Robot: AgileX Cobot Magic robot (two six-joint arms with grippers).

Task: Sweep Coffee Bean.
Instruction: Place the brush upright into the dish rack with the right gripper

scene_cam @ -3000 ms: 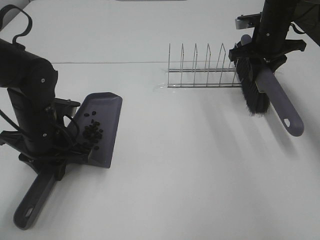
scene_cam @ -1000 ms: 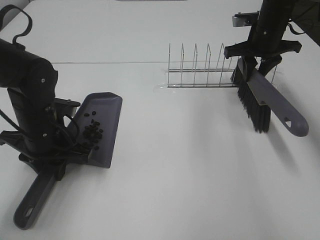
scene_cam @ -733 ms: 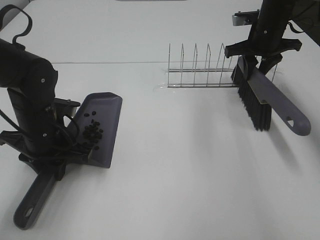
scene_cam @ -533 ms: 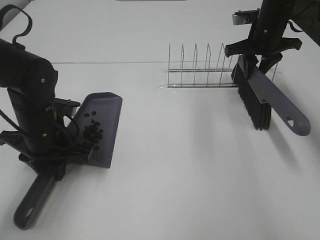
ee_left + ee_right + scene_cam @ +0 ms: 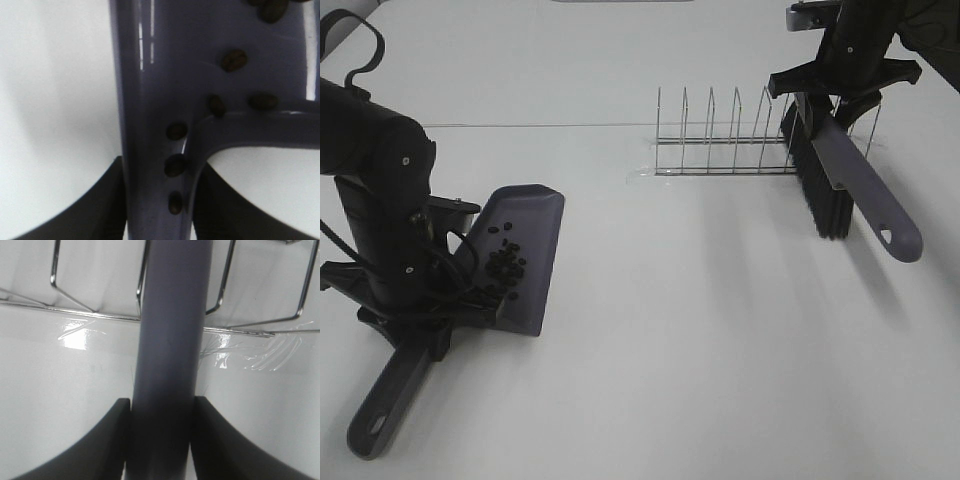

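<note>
Here: beans in the dustpan, brush up by the rack

The white tabletop point(image 5: 720, 350) fills nearly the whole high view, glossy and bare across the centre and lower right, with a thin seam line running across the upper part. Nothing of the room shows beyond it.

Two black arms work over it. The left arm point(image 5: 380, 190) stands at the left edge of the frame and the right arm point(image 5: 860, 40) comes down in the upper right corner.

One grey-purple dustpan point(image 5: 538, 215) lies flat at centre left, its long handle point(image 5: 385, 410) pointing to the lower left corner. The left gripper point(image 5: 156, 200) is clamped on the neck of that handle.

One wire dish rack point(image 5: 720, 150) sits in the upper middle. Five upright loops show clear of the brush.

One hand brush point(image 5: 855, 175) hangs tilted in front of the rack's right end, black bristles point(image 5: 825, 195) facing left and down. The right gripper point(image 5: 161, 440) is closed tight on its handle. Whether the bristles touch the table cannot be told.

The coffee beans point(image 5: 505, 265) lie inside the dustpan, a loose cluster near its handle end, too bunched to count. About seven show singly along the neck in the left wrist view.
</note>
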